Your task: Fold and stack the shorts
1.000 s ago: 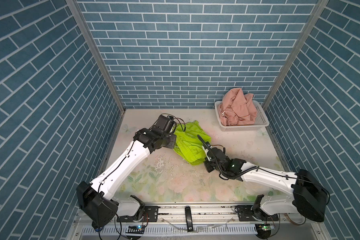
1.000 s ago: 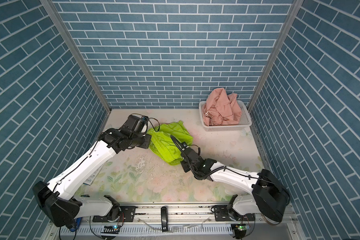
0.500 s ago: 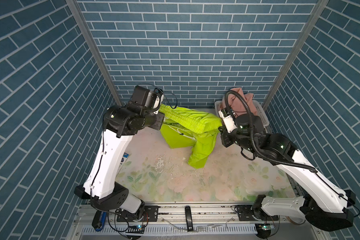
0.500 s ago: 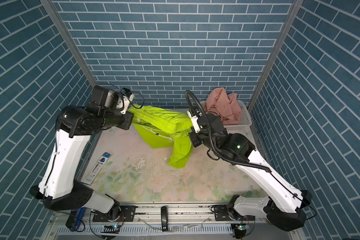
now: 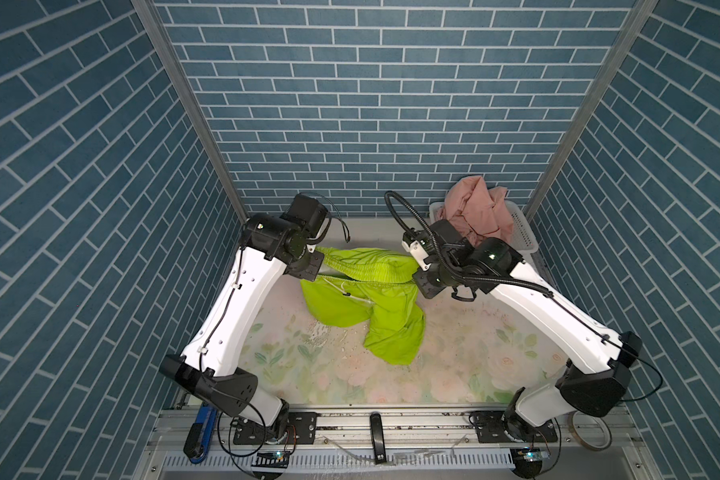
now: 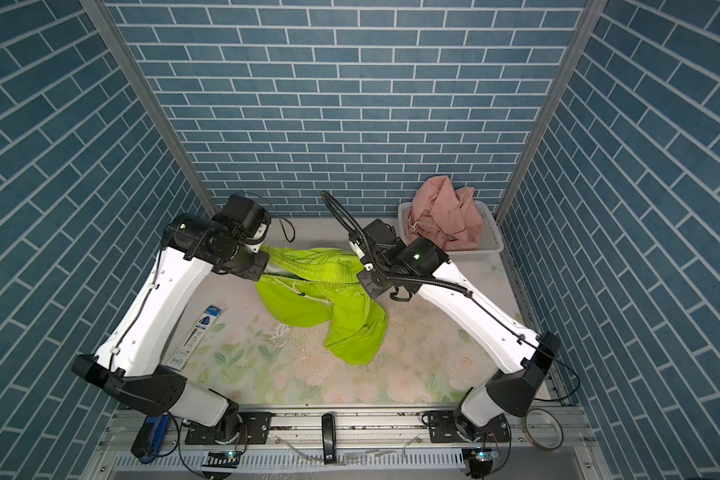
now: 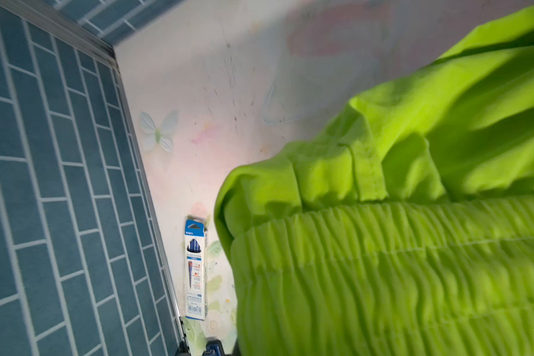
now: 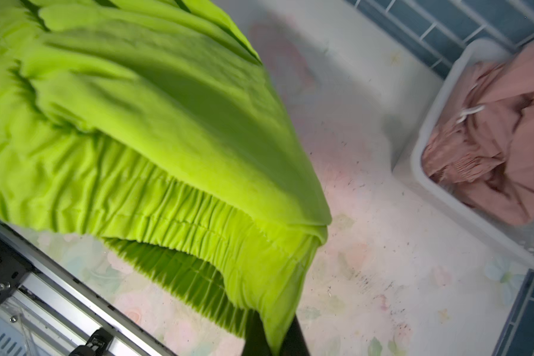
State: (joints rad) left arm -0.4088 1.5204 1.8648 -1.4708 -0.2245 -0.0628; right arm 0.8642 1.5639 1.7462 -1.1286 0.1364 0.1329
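The lime green shorts [image 5: 362,307] hang stretched by their gathered waistband between my two grippers above the middle of the table, in both top views [image 6: 316,303]. My left gripper [image 5: 320,266] is shut on the waistband's left end, and the fabric [image 7: 383,262] hides its fingers in the left wrist view. My right gripper [image 8: 275,339] is shut on the waistband's right end [image 5: 415,270]. The legs droop down to the table. The salmon pink shorts [image 5: 474,212] lie crumpled in the white basket [image 5: 524,237] at the back right.
A blue and white package [image 6: 196,332] lies by the left wall, also in the left wrist view [image 7: 195,268]. A roll of tape [image 6: 543,428] rests on the front rail at the right. Tiled walls close in three sides.
Both grippers have risen from the table with the green shorts, pulling the waistband out between them. In the last half second they have come slightly lower and the legs have spread.
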